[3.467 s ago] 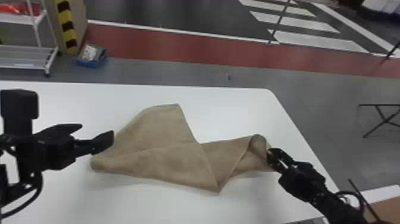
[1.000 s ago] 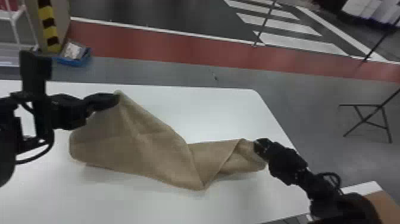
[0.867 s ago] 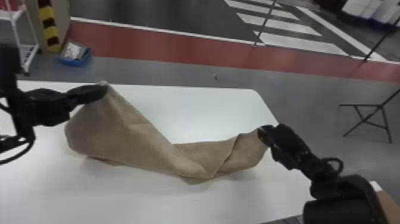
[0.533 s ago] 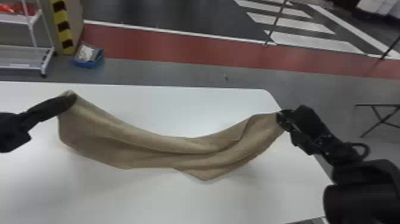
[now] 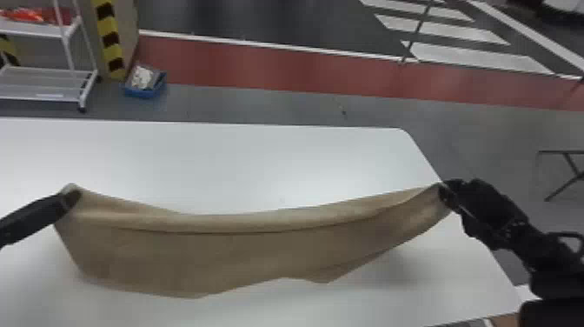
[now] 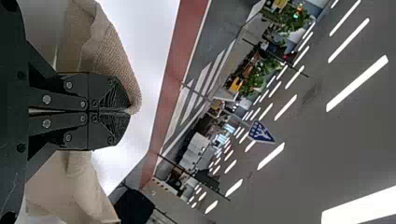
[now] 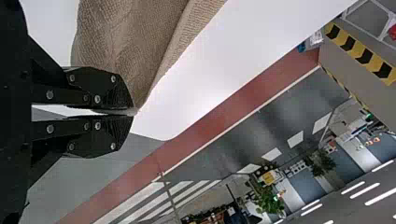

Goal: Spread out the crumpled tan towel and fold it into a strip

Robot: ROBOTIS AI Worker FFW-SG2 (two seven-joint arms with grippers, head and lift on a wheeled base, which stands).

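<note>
My left gripper (image 5: pixel 71 199) is at the left in the head view, shut on one upper corner of the tan towel (image 5: pixel 243 252). At the right, my right gripper (image 5: pixel 444 195) pinches another corner. Between them the towel hangs in a shallow sag, with a long crease along its upper part and an uneven lower edge. In the left wrist view the left gripper (image 6: pixel 127 112) has towel cloth (image 6: pixel 114 60) between its closed tips. The right wrist view has the right gripper (image 7: pixel 134 112) closed on a gathered point of the towel (image 7: pixel 135 42).
The white table (image 5: pixel 278 165) spreads under and behind the towel, its right edge passing beneath the right arm. Beyond it on the floor stand a white shelf cart (image 5: pixel 43 82) and a blue bin (image 5: pixel 144 86). A black stand (image 5: pixel 569 165) is at the far right.
Both grippers have moved apart, the left one from the towel's left edge farther left, holding a corner. The towel went from lying folded over on the table to stretched and raised between them.
</note>
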